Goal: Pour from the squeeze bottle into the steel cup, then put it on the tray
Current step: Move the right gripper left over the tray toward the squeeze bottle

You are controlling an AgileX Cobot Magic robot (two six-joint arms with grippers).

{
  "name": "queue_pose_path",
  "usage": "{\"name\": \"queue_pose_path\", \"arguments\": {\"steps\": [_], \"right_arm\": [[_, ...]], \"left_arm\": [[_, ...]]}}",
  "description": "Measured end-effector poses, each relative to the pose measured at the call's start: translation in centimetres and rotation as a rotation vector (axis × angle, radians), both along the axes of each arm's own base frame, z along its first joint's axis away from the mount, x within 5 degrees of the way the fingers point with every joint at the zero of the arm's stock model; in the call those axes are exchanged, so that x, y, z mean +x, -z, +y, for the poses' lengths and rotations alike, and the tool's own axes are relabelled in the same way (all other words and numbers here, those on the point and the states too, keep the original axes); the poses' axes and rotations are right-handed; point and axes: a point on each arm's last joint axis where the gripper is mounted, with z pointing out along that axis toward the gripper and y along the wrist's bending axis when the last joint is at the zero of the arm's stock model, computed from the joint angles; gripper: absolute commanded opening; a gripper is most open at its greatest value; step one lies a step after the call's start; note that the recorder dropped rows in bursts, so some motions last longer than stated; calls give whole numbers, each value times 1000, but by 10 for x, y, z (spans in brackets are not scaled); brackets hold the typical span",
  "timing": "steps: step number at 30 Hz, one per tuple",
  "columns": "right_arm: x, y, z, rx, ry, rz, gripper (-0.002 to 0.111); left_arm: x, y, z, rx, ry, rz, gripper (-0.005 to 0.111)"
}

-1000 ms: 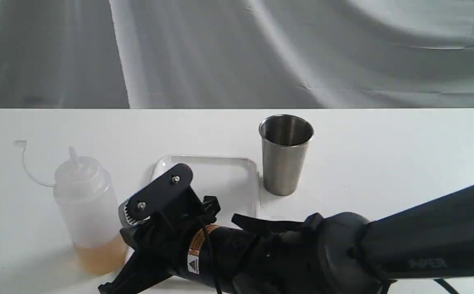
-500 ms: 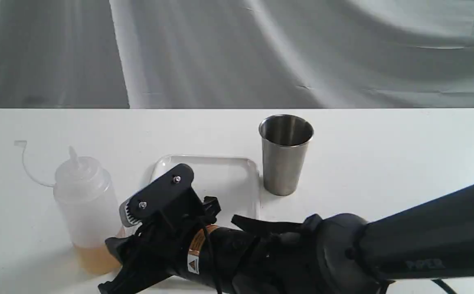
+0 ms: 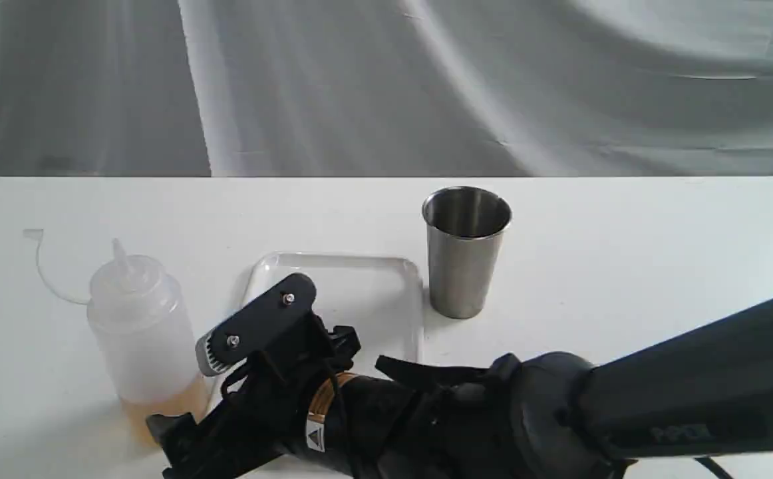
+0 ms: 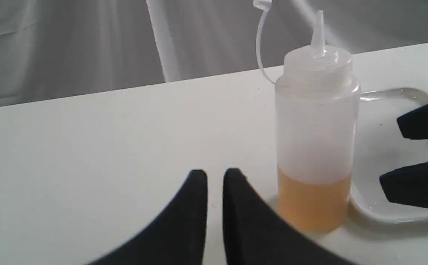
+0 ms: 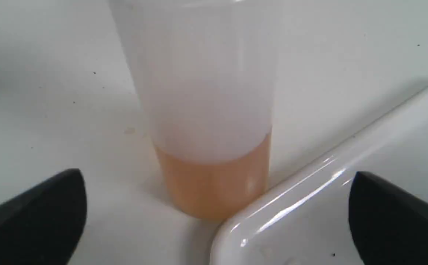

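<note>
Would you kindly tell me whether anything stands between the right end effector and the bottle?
Nothing visible does. The right end effector has its jaws wide open, and the bottle stands straight ahead of them across bare table. The tray has a corner close beside the bottle's base, off to one side rather than in between.

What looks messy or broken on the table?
Nothing is spilled or broken. The squeeze bottle and steel cup stand upright on the table, the bottle right beside the tray. Only its cap is off, held out on its strap, leaving the nozzle open.
</note>
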Motion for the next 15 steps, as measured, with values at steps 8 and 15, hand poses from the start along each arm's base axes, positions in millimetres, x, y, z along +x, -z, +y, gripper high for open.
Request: {"name": "queue_pose_path", "arguments": {"steps": [8, 15], "right_arm": [[1, 6, 1, 7, 1, -3, 95], [1, 5, 1, 4, -4, -12, 95]], "left_arm": [[0, 0, 0, 0, 0, 0, 8], [0, 0, 0, 0, 0, 0, 8]]}}
